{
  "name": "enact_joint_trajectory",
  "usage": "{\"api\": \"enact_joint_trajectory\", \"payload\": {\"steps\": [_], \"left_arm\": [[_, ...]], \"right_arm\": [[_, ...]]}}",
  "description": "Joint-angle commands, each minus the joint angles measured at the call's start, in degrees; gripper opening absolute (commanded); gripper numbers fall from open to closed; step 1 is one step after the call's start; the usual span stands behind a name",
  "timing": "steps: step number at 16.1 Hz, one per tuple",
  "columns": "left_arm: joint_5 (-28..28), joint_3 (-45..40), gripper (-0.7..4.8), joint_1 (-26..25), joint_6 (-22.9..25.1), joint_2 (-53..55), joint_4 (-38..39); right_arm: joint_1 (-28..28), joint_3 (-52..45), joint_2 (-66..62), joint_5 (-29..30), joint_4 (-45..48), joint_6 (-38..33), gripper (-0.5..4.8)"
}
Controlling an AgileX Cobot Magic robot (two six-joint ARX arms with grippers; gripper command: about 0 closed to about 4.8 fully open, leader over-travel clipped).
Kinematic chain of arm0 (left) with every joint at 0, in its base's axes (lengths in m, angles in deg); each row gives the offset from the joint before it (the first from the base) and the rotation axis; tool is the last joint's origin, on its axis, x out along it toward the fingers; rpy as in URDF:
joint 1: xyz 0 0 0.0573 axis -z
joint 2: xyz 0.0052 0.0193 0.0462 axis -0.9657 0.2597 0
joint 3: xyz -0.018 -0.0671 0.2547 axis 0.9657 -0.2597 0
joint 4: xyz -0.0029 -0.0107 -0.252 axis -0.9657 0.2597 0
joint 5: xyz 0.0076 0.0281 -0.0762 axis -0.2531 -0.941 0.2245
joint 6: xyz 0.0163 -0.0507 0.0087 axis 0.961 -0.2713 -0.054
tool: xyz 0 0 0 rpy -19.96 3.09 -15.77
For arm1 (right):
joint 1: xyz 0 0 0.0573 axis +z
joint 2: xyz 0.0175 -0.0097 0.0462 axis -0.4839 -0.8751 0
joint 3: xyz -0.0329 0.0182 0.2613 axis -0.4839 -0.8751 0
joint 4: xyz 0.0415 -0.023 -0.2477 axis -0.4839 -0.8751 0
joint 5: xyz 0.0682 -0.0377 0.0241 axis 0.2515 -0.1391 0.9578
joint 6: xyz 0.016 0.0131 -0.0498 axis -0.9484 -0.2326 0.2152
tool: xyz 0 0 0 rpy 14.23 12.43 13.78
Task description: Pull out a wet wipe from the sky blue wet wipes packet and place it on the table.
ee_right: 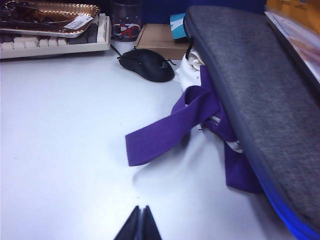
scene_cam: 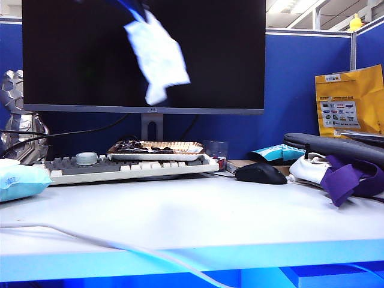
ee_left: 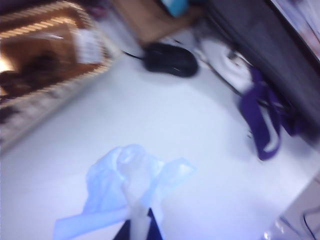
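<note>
The left gripper (ee_left: 137,227) holds its jaws shut on the wet wipe (scene_cam: 157,55), so the sheet hangs free high above the surface (scene_cam: 192,216), clear of the packet (scene_cam: 21,181) at the left edge. The right gripper (ee_right: 140,225) rests low beside the purple strap (ee_right: 170,127), jaws shut on nothing.

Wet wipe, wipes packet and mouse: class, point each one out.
Wet wipe (scene_cam: 157,55), exterior view, middle of the hanging sheet.
Wipes packet (scene_cam: 19,182), exterior view, blue side.
Mouse (ee_right: 147,64), right wrist view, its back.
</note>
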Motion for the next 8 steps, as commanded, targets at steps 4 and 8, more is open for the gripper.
{"api": "enact_joint_trajectory", "payload": {"steps": [4, 8], "left_arm": [[-0.11, 0.17, -0.06, 3.3, 0.46, 5.44, 0.68], [0.52, 0.17, -0.06, 4.07, 2.73, 8.92, 4.9]], "right_arm": [[0.02, -0.04, -0.02, -0.02, 0.46, -0.15, -0.01], [0.02, -0.04, -0.02, -0.04, 0.44, -0.15, -0.01]]}}
